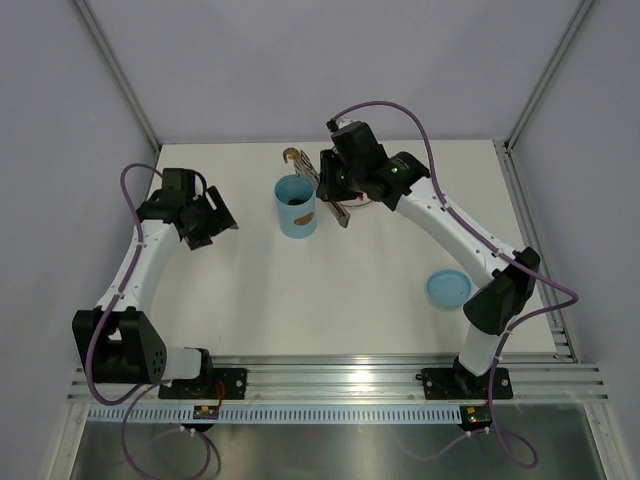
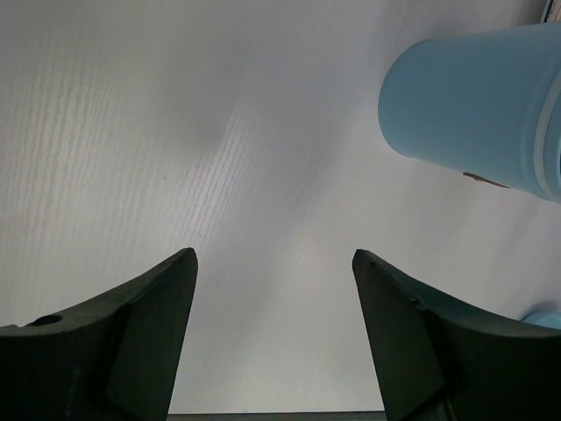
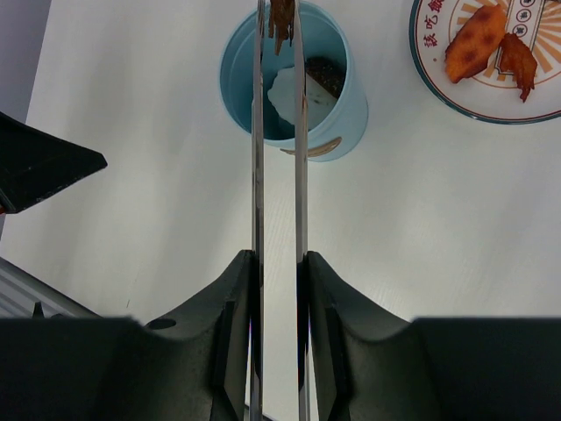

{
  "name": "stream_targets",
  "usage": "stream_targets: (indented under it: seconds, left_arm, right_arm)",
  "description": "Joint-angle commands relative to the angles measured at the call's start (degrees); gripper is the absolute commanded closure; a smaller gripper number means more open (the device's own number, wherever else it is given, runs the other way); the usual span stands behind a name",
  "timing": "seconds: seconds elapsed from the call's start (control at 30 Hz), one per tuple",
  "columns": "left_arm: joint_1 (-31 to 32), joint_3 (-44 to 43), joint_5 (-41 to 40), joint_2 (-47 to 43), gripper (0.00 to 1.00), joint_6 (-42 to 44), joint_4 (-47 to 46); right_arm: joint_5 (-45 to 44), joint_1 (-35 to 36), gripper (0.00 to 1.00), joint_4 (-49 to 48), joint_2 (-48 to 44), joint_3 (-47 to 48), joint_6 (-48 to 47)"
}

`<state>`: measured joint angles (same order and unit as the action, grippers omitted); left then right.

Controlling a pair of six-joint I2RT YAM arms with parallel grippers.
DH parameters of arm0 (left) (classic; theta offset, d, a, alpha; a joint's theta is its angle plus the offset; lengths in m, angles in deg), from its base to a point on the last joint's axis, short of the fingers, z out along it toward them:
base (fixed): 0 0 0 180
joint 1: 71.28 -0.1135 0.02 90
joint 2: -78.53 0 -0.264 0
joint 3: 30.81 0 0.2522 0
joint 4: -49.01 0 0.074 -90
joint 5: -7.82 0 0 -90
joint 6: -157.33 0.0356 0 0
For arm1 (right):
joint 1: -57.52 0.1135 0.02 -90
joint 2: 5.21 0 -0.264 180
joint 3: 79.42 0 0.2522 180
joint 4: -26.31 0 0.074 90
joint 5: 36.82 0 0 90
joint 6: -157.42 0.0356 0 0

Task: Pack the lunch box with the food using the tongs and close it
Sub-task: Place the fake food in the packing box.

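Note:
The light-blue lunch box (image 1: 297, 207) stands upright and open at mid-table. Inside it lie a white egg piece (image 3: 285, 92) and a dark roll (image 3: 324, 74). My right gripper (image 3: 279, 256) is shut on the silver tongs (image 3: 256, 175), whose tips pinch a brown sausage (image 3: 281, 22) over the box's far rim (image 3: 346, 123). In the top view the right gripper (image 1: 335, 188) hangs just right of the box. My left gripper (image 2: 273, 254) is open and holds nothing, left of the lunch box (image 2: 473, 114). In the top view that left gripper (image 1: 215, 225) hangs apart from the box.
A teal-rimmed plate (image 3: 421, 53) with two red-orange bits (image 3: 478, 39) lies right of the box, mostly hidden under the right arm in the top view. The round blue lid (image 1: 448, 288) lies flat near the right arm's base.

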<state>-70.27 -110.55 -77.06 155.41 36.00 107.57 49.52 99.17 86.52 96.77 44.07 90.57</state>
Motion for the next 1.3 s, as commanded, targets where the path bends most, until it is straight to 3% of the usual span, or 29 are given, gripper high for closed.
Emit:
stream_targets:
  seconds: [0.0,0.33,0.6,0.83,1.27]
  left_arm:
    - [-0.31,-0.12,-0.20,-2.17,0.24,0.31,-0.15]
    - [-0.31,-0.12,-0.29,-2.44,0.24,0.57,0.12]
    - [-0.31,0.32,-0.20,-2.44,0.24,0.48,-0.15]
    - [-0.31,0.32,-0.29,-2.44,0.24,0.48,-0.06]
    - [-0.31,0.23,-0.29,-2.44,0.24,0.39,-0.06]
  right_arm:
    - [-0.21,0.71,0.97,-0.14,-0.64,-1.01,-0.66]
    - [0.67,2.30,0.93,-0.31,1.65,-3.21,-0.22]
    - [0.15,3.00,0.68,-0.05,1.65,-3.56,-0.39]
    - [-0.29,3.09,0.56,0.56,1.65,-1.90,-0.74]
    - [-3.45,3.26,0.57,0.39,1.74,3.55,-1.54]
